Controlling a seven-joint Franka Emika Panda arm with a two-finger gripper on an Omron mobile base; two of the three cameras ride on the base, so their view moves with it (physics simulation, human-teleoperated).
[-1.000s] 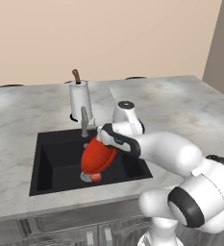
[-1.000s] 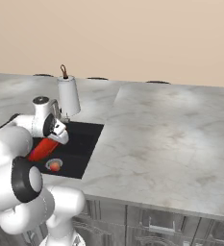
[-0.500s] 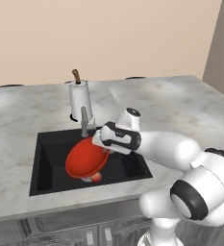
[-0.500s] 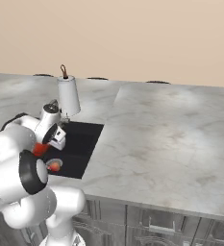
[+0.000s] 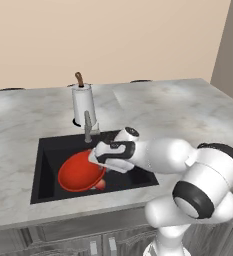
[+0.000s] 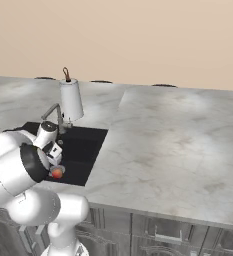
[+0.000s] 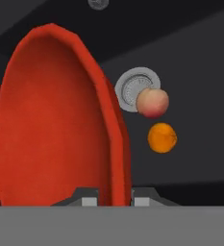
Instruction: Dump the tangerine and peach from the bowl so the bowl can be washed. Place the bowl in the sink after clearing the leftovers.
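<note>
- Left base view: you see the wide, shallow, glossy red-orange bowl [image 5: 79, 172] held low inside the large rectangular black sink [image 5: 48, 155], tipped so its hollow faces up and toward the camera. The tool [image 5: 99, 161] meets the bowl at its right rim. A small reddish round fruit, probably the pinkish peach [image 5: 100, 184], peeks out just below the bowl on the basin floor.
- Left base view, surroundings: the grey metal faucet [image 5: 88, 127] rises just behind the tool, and the white paper-towel roll on its brown-tipped holder [image 5: 82, 104] stands on the grey marble tabletop [image 5: 188, 107] behind the basin. Judge the faucet the nearest obstacle if you lift or swing the bowl.
- Right base view: the arm hides most of the basin; a small round reddish-orange fruit, the peach, shows on the drain beside the wrist.
- Hand view: the bowl stands on edge, its rim running down between the two dark fingertips [image 7: 87, 197], so the tool is closed on the rim. The bowl is empty. The peach [image 7: 152, 102] overlaps the round metal drain [image 7: 134, 89]; the small bright orange tangerine [image 7: 162, 138] lies just beside it, both apart from the bowl.
- Handling, as a judgement: the bowl looks stiff, smooth and likely slippery; a rim pinch is a narrow hold, so lower it gently. The round fruits may roll beneath it.
</note>
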